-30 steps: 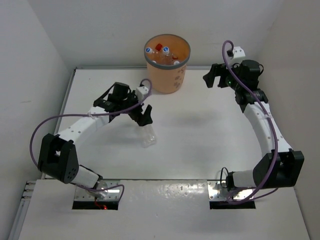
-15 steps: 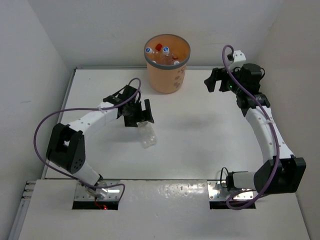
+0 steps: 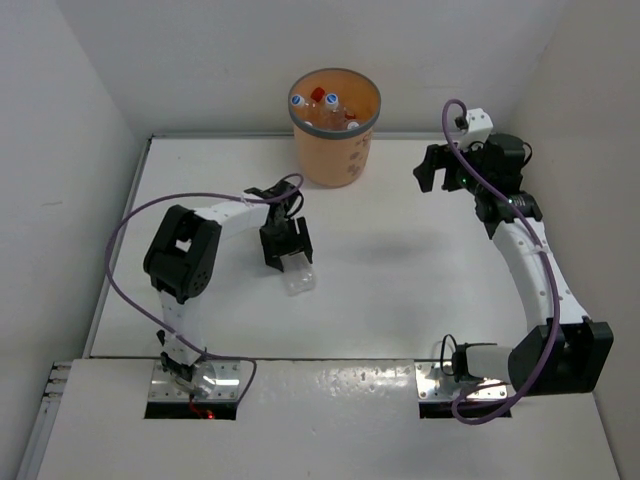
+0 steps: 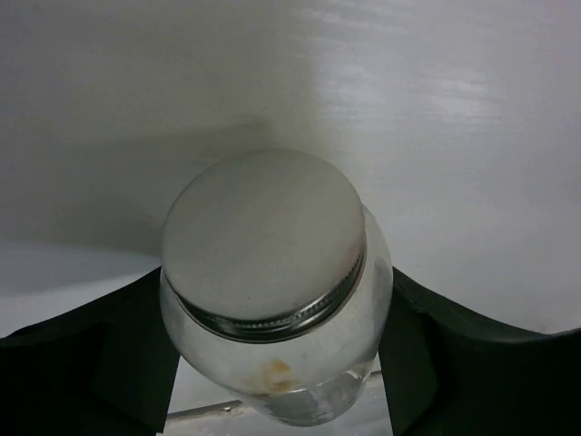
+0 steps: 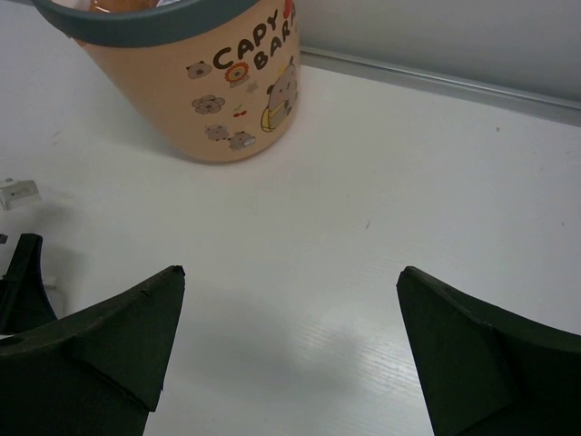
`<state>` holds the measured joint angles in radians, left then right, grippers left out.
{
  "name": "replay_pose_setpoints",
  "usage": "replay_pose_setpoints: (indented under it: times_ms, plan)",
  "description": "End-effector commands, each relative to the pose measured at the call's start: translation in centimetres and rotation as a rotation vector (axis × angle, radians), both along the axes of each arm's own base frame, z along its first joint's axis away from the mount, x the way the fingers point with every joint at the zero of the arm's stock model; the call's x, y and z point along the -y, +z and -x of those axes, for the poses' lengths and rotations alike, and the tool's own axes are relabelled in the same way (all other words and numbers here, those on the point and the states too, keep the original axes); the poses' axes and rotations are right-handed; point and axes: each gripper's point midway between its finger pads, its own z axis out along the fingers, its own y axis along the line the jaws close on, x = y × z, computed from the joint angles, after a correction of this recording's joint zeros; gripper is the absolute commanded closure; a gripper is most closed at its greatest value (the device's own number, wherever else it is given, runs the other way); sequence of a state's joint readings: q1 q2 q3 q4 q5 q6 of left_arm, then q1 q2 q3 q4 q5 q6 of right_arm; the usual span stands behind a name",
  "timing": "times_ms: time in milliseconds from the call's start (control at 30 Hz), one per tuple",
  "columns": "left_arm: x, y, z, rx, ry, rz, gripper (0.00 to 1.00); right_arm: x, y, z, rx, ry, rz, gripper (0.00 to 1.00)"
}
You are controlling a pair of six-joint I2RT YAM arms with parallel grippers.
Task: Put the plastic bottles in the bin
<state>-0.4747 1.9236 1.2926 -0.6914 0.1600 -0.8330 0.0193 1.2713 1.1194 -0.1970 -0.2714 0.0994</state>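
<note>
Top external view: the left pincer is down at the middle of the white tabletop, pointing toward the near edge, with a clear bottle standing upright right at its fingertips. Left wrist view looks onto that bottle's flat grey cap. The glass-clear body sits between the 2 dark fingers, which stand close against both sides. Whether they already press on it I cannot tell, and the bottle rests on the tabletop.

At the far edge of the tabletop stands the orange bin with its grey rim, upright and well apart from the left pincer. Inside it lie other bottles, among them 2 blue caps and 1 red cap.

Over on the far right, the right pincer hangs above the tabletop, facing the bin. Right wrist view shows its 2 fingers spread wide with only bare tabletop between them, gripping nothing, and the bin's printed side ahead of them.
</note>
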Motion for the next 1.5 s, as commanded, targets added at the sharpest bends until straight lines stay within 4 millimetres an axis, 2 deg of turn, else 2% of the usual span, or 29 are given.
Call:
replay_pose_setpoints:
  times_ms: [0, 133, 233, 267, 333, 367, 400, 467, 567, 600, 633, 667, 700, 733, 800, 833, 867, 900, 967, 1000, 1033, 1067, 1167, 1200, 1267, 1300, 1333, 1367, 1467]
  plan:
    - [0.8, 0.0, -0.9, -0.001, -0.014, 0.021, 0.27, 0.8, 1.2, -0.1, 0.041, -0.010, 0.020, 0.02]
    - [0.9, 1.4, -3.0, 0.066, -0.106, 0.074, 0.56, 0.5, 1.2, -0.2, 0.038, 0.002, 0.010, 0.02]
    - [0.9, 5.5, -5.8, 0.203, -0.147, 0.104, 0.67, 0.3, 1.3, -0.3, 0.042, 0.004, -0.003, 0.03]
    - [1.0, 8.0, -6.6, 0.267, -0.151, 0.130, 0.69, 0.2, 1.1, -0.2, 0.038, 0.009, -0.008, 0.03]
    - [1.1, 14.1, -10.3, 0.471, -0.177, 0.169, 0.76, -0.1, 1.1, -0.2, 0.038, 0.016, -0.019, 0.03]
    - [1.1, 18.1, -11.4, 0.593, -0.194, 0.176, 0.84, 0.0, 0.6, -0.2, 0.031, 0.014, -0.017, 0.03]
    - [0.4, 23.9, -14.4, 0.805, -0.205, 0.145, 0.92, 0.0, 0.6, -0.1, 0.032, 0.016, -0.020, 0.03]
    - [-0.4, 31.1, -16.5, 1.060, -0.215, 0.091, 0.98, -0.1, 0.6, -0.1, 0.034, 0.018, -0.022, 0.03]
    - [-3.7, 42.6, -18.5, 1.495, -0.121, -0.042, 1.00, -0.1, 0.8, -0.3, 0.038, 0.022, -0.020, 0.03]
    - [-4.7, 44.5, -18.8, 1.590, -0.109, -0.071, 1.00, -0.1, 0.8, -0.4, 0.035, 0.021, -0.020, 0.03]
    - [-5.1, 44.8, -19.1, 1.656, -0.128, -0.102, 0.97, -0.1, 0.8, -0.5, 0.033, 0.021, -0.023, 0.03]
    - [-5.8, 48.7, -19.0, 1.815, -0.067, -0.084, 0.93, -0.2, 1.0, -0.6, 0.038, 0.022, -0.025, 0.03]
    - [-5.4, 48.8, -19.7, 1.853, -0.073, -0.083, 0.92, -0.3, 0.7, -0.7, 0.030, 0.023, -0.026, 0.03]
    - [-5.5, 50.9, -20.0, 1.924, -0.069, -0.078, 0.92, -0.3, 0.7, -0.7, 0.032, 0.026, -0.022, 0.03]
    - [-4.1, 49.5, -23.5, 1.925, -0.062, -0.040, 0.92, -0.4, 0.4, -0.9, 0.018, 0.030, -0.021, 0.03]
    - [-4.2, 52.0, -23.9, 1.986, -0.044, -0.020, 0.95, -0.4, 0.4, -1.1, 0.018, 0.027, -0.020, 0.04]
    - [-3.1, 49.2, -26.9, 1.960, -0.058, 0.030, 0.95, -0.2, 0.4, -1.1, 0.017, 0.022, -0.019, 0.04]
    - [-2.6, 49.3, -27.7, 1.988, -0.076, 0.064, 0.95, -0.3, 0.3, -1.1, 0.011, 0.020, -0.021, 0.04]
    - [-1.7, 52.0, -27.5, 2.130, -0.098, 0.181, 0.95, -0.1, -0.1, -1.1, 0.004, 0.014, -0.019, 0.04]
    - [-0.6, 49.1, -29.7, 2.109, -0.119, 0.207, 0.95, 0.0, -0.3, -1.0, -0.002, 0.010, -0.017, 0.04]
    - [-0.1, 48.8, -30.3, 2.121, -0.125, 0.234, 0.95, 0.0, -0.6, -1.0, -0.011, 0.008, -0.014, 0.04]
    - [0.6, 51.5, -29.1, 2.195, -0.134, 0.277, 0.95, 0.0, -0.9, -0.8, -0.019, 0.007, -0.015, 0.04]
    - [4.1, 47.8, -30.3, 2.155, -0.214, 0.309, 0.95, 0.1, -1.5, -0.7, -0.033, 0.001, -0.012, 0.04]
    - [5.0, 47.5, -29.8, 2.170, -0.229, 0.309, 0.95, 0.2, -1.5, -0.7, -0.034, -0.001, -0.011, 0.04]
    - [5.2, 47.2, -29.5, 2.161, -0.211, 0.289, 0.95, 0.2, -1.3, -0.6, -0.028, -0.002, -0.010, 0.04]
    - [6.0, 45.5, -29.9, 2.126, -0.227, 0.283, 0.93, 0.2, -1.6, -0.5, -0.038, -0.002, -0.007, 0.04]
    - [6.1, 45.1, -30.1, 2.108, -0.231, 0.280, 0.91, 0.2, -1.3, -0.4, -0.029, -0.004, -0.009, 0.04]
    - [6.2, 44.8, -30.2, 2.089, -0.229, 0.291, 0.88, 0.1, -1.4, -0.4, -0.032, -0.001, -0.009, 0.04]
    - [6.9, 43.2, -30.6, 2.020, -0.249, 0.339, 0.44, 0.2, -1.4, -0.5, -0.033, -0.004, -0.013, 0.04]
